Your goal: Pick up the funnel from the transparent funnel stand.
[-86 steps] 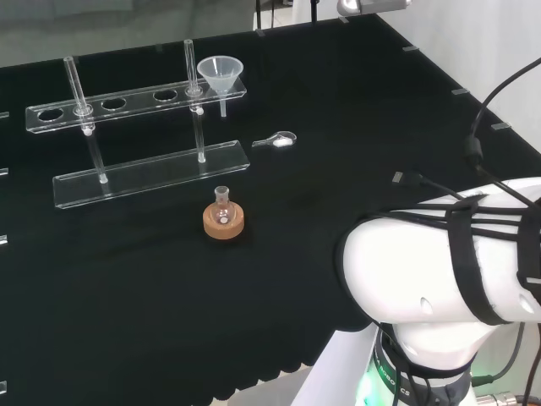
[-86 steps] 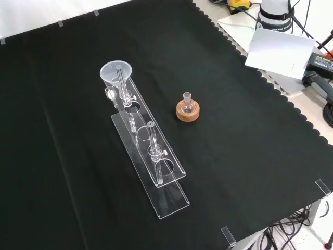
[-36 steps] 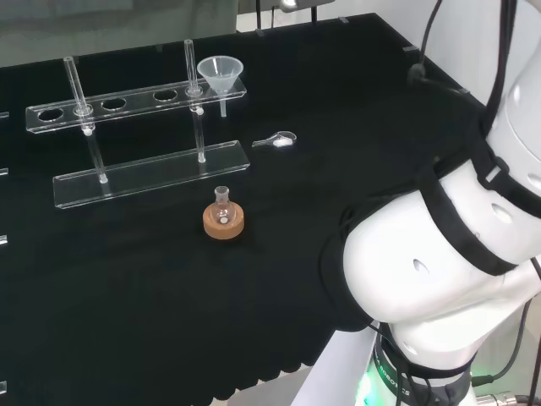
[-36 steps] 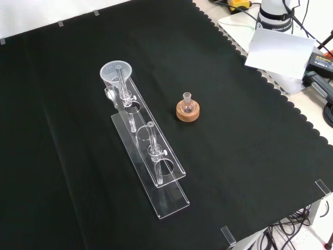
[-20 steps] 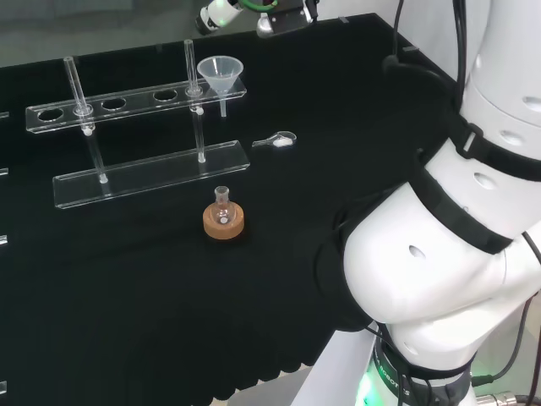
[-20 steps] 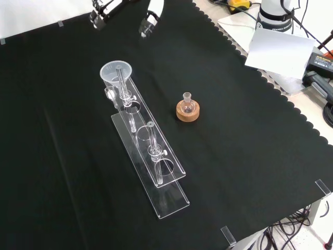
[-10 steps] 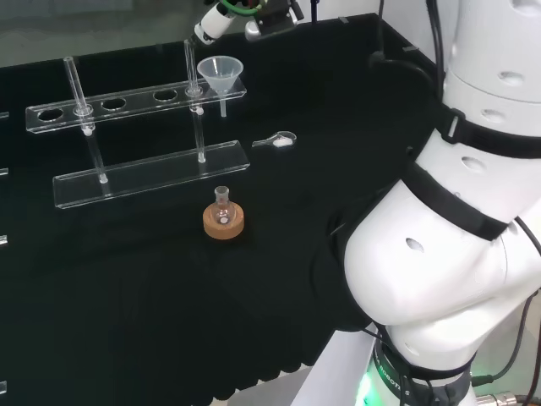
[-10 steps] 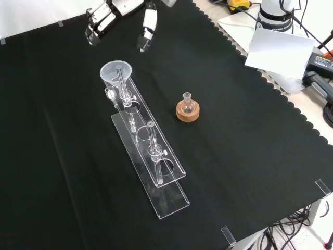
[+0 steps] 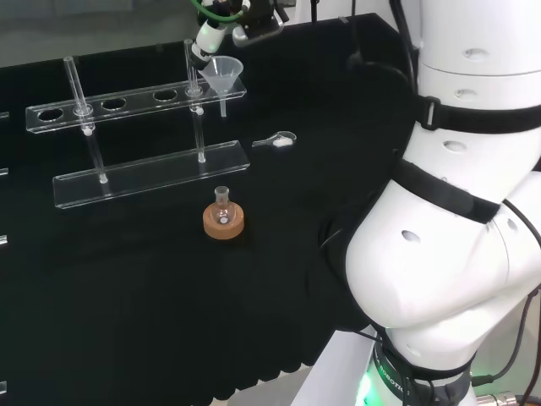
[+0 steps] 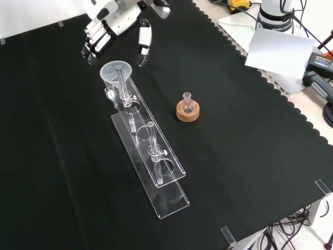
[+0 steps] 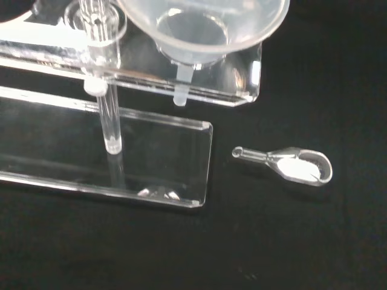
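Funnel (image 10: 116,72) seated in the end hole of the transparent funnel stand (image 10: 156,161), cone resting on the top shelf and stem hanging through toward the base plate, so free to lift straight up. Hand (image 10: 112,23) hovering just beyond and above that end in the front view, fingers (image 10: 93,46) straight and spread to one side, thumb (image 10: 144,39) to the other, holding nothing, probably so as to close around the cone from either side. From the head view, fingertips close to the rim, though contact hard to judge. Small glass scoop (image 11: 285,165) with white powder lying on the cloth just beside the stand's end, worth avoiding. Small flask (image 10: 187,104) on a cork ring (image 10: 188,112), well apart.
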Robot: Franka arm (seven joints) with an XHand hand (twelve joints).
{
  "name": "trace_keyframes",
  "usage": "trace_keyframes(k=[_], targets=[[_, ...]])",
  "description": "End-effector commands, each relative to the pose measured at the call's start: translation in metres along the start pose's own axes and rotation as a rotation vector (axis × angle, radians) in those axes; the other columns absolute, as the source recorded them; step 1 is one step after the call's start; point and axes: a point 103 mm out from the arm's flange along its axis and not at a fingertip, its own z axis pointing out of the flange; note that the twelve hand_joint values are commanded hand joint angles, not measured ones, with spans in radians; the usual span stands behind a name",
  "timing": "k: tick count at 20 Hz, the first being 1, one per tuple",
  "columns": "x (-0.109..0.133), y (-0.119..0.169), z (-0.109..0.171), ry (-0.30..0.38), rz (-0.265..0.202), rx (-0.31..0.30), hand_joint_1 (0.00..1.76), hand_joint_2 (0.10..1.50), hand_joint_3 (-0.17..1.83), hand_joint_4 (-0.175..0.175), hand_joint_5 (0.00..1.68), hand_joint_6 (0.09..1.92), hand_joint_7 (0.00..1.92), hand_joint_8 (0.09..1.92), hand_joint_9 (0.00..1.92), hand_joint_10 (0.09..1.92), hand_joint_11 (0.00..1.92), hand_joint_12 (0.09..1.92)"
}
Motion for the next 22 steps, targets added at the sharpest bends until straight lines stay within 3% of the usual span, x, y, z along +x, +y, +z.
trace_keyframes(k=[1, 11, 22], targets=[[0.0, 0.008, 0.011, -0.023, 0.015, 0.051, 0.59, 0.79, 0.19, -0.005, 0.11, 0.09, 0.0, 0.14, 0.0, 0.74, 0.0, 1.48], [-0.004, 0.021, 0.022, -0.016, 0.021, 0.078, 0.64, 0.77, 0.19, 0.001, 0.08, 0.09, 0.0, 0.1, 0.0, 0.75, 0.0, 1.51], [0.001, 0.032, 0.035, 0.014, 0.005, 0.085, 0.64, 0.75, 0.24, 0.004, 0.1, 0.09, 0.01, 0.23, 0.11, 0.77, 0.07, 1.52]])
